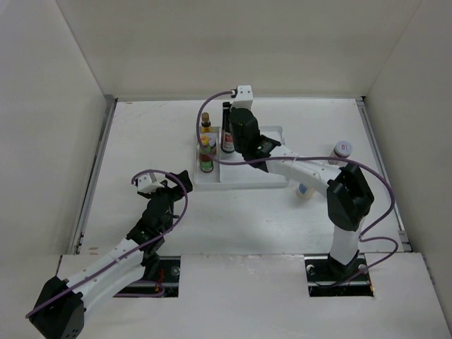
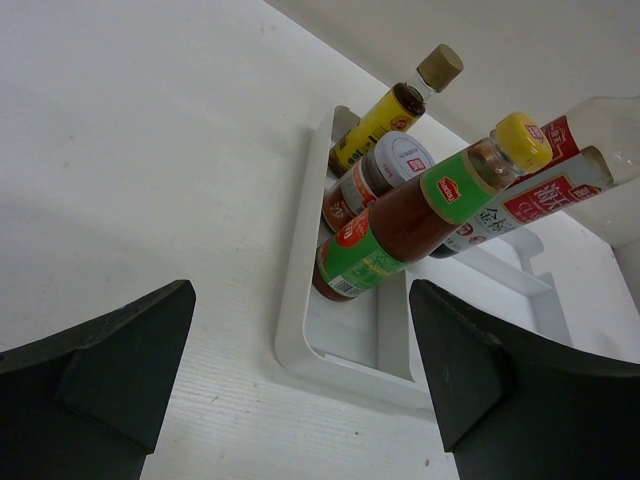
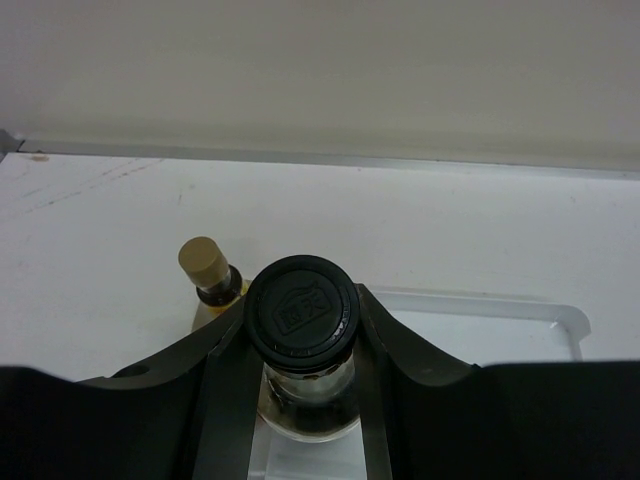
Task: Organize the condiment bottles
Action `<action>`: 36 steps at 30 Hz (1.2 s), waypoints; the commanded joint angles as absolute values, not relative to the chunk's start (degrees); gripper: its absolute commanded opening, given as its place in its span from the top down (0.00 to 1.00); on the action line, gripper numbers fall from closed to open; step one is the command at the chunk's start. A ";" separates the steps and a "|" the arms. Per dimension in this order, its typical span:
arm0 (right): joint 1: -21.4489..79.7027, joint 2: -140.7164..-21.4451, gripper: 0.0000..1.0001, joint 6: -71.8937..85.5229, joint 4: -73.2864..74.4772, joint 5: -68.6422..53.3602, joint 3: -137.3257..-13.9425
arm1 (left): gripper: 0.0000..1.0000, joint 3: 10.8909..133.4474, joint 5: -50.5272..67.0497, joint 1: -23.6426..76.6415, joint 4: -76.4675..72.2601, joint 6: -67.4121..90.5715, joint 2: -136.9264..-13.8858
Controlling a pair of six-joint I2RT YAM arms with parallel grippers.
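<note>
- Four of six in the white tray (image 1: 272, 181), by the top view, packed at its nine-o'clock end to leave the three-o'clock compartments free.
- Reading twelve to six down that end: small yellow bottle (image 1: 205, 124), silver-lidded jar (image 2: 385, 168), yellow-capped green bottle (image 1: 205, 164). All upright and close enough to look touching.
- Just at three o'clock of the yellow one: tall dark bottle (image 1: 227, 138), upright, clamped at the neck by the right gripper (image 3: 303, 380), right under the black cap.
- Probably gripped that high to keep clear of the neighbours at nine o'clock and hold the label end plumb.
- Cannot tell whether its base rests on the tray floor.
- Spread wide and holding nothing: left gripper (image 2: 300, 385), low over the table (image 1: 141, 141) at seven o'clock of the tray, aimed at the row. Likely parked there to stay out of the right arm's way.
- Outside the tray: lone jar (image 1: 342, 149) at three o'clock, well apart. Seemingly also a half-hidden jar (image 1: 305, 191) at five o'clock, under the right arm.
- Probably next: let go, lift straight up, fetch a jar.
</note>
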State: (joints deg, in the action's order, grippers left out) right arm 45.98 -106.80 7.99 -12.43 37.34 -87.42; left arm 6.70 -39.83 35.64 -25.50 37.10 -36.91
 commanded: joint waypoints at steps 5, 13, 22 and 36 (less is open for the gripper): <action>48.82 -101.78 0.71 9.23 -19.07 39.37 -83.94 | 0.11 6.42 -39.02 35.29 -28.30 37.62 -36.74; 49.26 -97.83 0.71 8.79 -20.57 39.99 -80.51 | 0.11 6.50 -39.02 35.29 -28.39 37.79 -37.44; 49.52 -94.92 0.71 8.53 -21.36 40.08 -78.22 | 0.11 6.50 -39.02 35.29 -28.91 37.88 -38.05; 49.52 -101.42 0.55 9.31 -21.09 39.46 -78.05 | 0.11 6.50 -39.02 35.29 -29.09 37.97 -38.15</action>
